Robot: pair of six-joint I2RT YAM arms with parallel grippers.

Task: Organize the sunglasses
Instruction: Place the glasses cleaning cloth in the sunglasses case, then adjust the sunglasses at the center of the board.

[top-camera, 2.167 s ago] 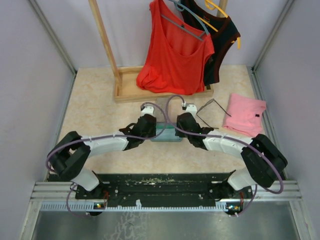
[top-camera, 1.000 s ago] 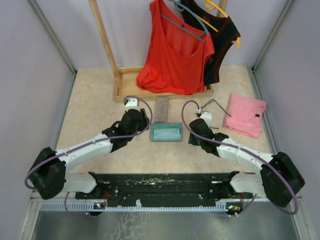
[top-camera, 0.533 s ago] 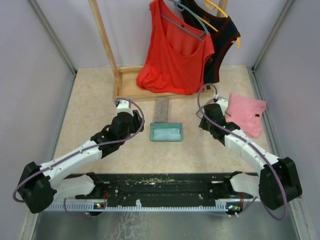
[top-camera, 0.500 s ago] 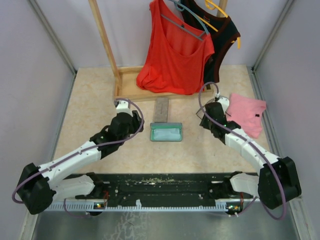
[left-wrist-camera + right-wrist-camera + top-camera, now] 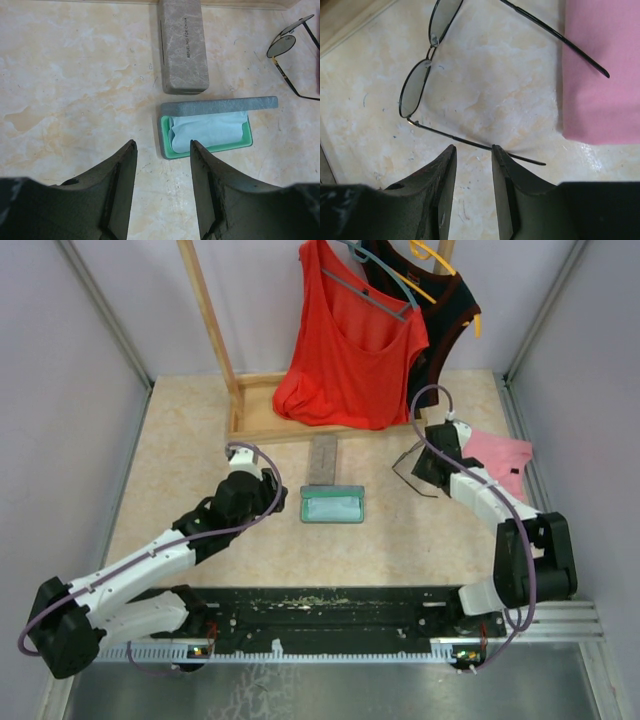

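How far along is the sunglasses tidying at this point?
Done: one glasses case lies open, blue cloth inside. In hand: nothing; the right end effector hovers open over the unfolded sunglasses by the pink fabric, left end effector open too. Left: folding and casing them.

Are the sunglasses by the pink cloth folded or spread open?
Spread open: both arms of the sunglasses stick straight out from the frame, and one reaches over the pink cloth.

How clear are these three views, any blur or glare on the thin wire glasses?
Right wrist view: the thin dark wire-framed sunglasses are sharp, no glare; the right hand dark and soft. Left wrist view: the open green case crisp. Top view: even light, glasses just hairlines.
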